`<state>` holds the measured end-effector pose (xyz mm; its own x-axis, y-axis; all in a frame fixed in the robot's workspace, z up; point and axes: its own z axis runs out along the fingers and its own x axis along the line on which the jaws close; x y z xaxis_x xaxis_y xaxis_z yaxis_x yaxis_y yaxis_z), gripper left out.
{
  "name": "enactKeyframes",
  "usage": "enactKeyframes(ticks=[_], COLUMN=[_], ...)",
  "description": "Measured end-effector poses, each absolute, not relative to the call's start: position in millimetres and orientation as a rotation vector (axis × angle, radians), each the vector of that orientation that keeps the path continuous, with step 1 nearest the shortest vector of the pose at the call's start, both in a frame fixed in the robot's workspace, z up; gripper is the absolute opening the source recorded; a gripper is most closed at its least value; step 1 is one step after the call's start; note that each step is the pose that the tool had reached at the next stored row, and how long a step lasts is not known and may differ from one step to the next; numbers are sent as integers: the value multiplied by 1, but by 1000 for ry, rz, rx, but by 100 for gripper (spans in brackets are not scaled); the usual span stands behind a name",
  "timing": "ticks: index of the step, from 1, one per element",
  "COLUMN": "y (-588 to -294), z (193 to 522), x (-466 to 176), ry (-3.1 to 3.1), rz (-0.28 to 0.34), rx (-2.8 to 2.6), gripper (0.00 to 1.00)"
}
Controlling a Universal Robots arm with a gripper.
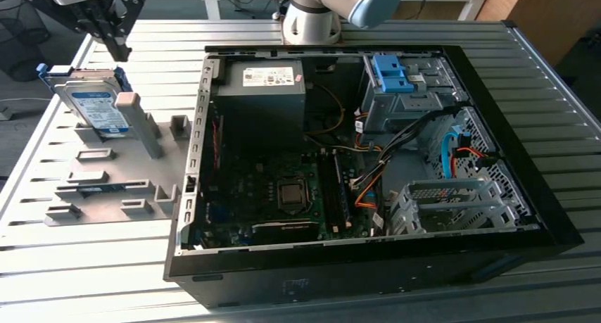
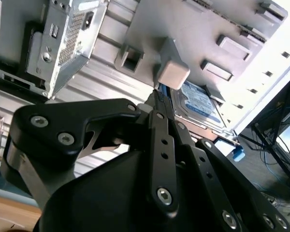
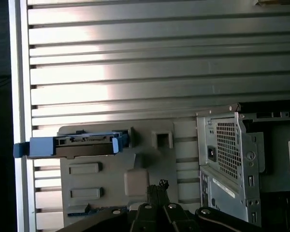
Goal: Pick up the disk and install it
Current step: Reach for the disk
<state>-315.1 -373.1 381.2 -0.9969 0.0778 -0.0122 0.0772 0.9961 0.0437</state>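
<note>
my black gripper [image 1: 118, 52] hangs by the slatted metal table [image 1: 56, 267]'s edge at the exterior view's left, seemingly clenched, empty. just below, the silver, blue-framed rectangular disk [image 1: 94, 108] stands upright in a grey plastic fixture [image 1: 122, 189]; descending clenched, i could topple it.

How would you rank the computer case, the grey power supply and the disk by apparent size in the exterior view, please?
1. computer case, by far.
2. power supply.
3. disk, close behind; it stands tilted, so that gap is unsure.
</note>
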Motion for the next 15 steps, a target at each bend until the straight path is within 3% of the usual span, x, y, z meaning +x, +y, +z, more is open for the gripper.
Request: enactKeyframes(ticks=[15], y=[-366], z=[376], x=[-353], ry=[3137], rz=[67], rx=[122], gripper=[11])
